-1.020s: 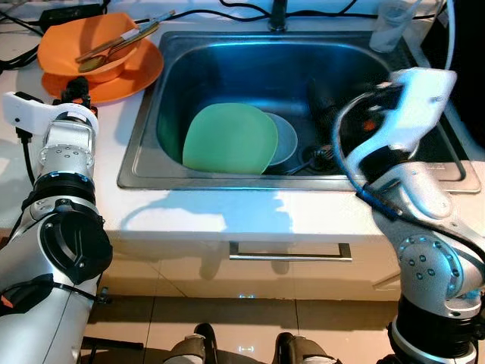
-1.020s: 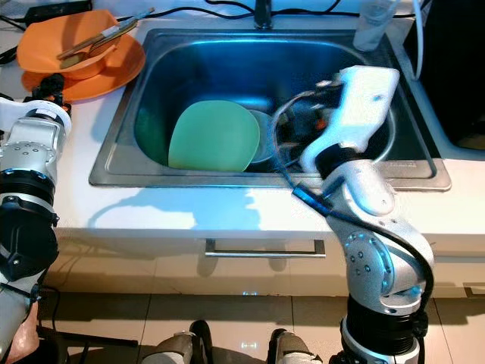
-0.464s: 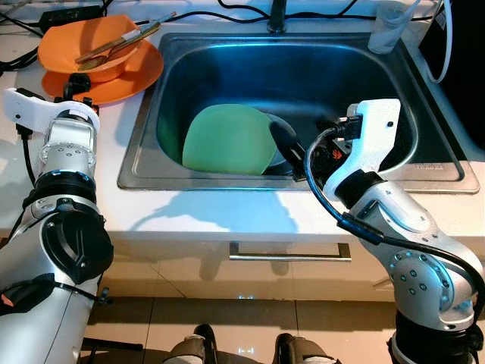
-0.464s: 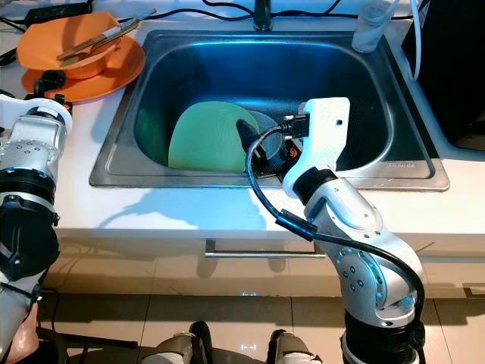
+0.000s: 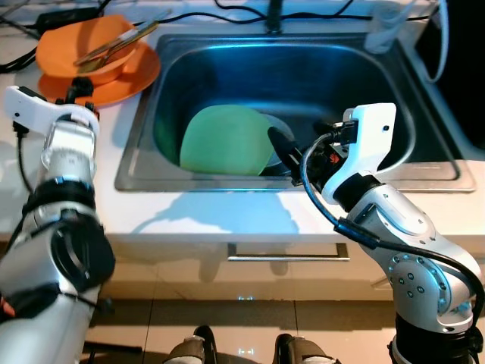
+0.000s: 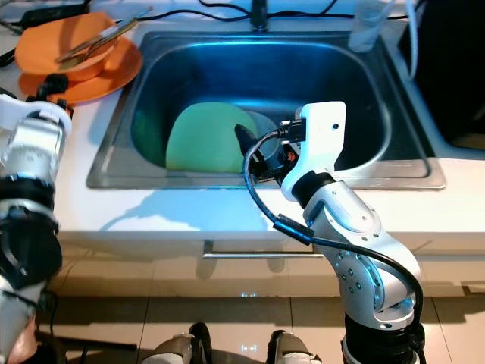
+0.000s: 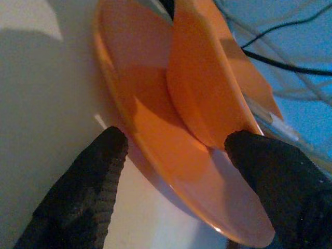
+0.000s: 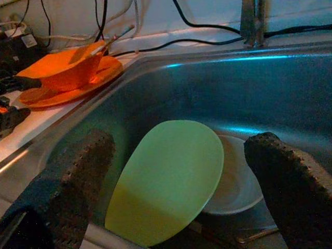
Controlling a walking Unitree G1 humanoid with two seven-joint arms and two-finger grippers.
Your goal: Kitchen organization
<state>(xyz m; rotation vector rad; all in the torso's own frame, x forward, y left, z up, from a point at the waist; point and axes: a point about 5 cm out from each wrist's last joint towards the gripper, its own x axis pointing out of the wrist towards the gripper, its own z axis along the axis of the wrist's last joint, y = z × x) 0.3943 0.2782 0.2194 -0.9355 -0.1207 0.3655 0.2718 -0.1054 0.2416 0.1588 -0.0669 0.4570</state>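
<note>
A pale green plate [image 5: 226, 141] leans inside the steel sink [image 5: 136, 144], partly covering a white bowl [image 5: 285, 135]. My right gripper [image 8: 179, 171] hangs above the sink at the plate's right edge, open, with its fingers [image 5: 277, 144] wide apart and holding nothing. On the counter to the left an orange bowl [image 5: 83, 47] with utensils [image 5: 125, 39] sits on an orange plate [image 5: 130, 77]. My left gripper [image 7: 176, 150] is open at that plate's near rim, one finger on each side of it, above the counter.
The faucet [image 5: 273, 14] rises at the sink's back edge, and a clear cup [image 5: 381, 29] stands at the back right. Black cables run along the wall behind. A dark appliance [image 5: 464, 68] borders the sink on the right. A drawer handle [image 5: 288, 255] sits below the counter front.
My right arm swung from the sink's right side down and left to the green plate's edge, then nearly stopped. The left arm has hardly moved.
</note>
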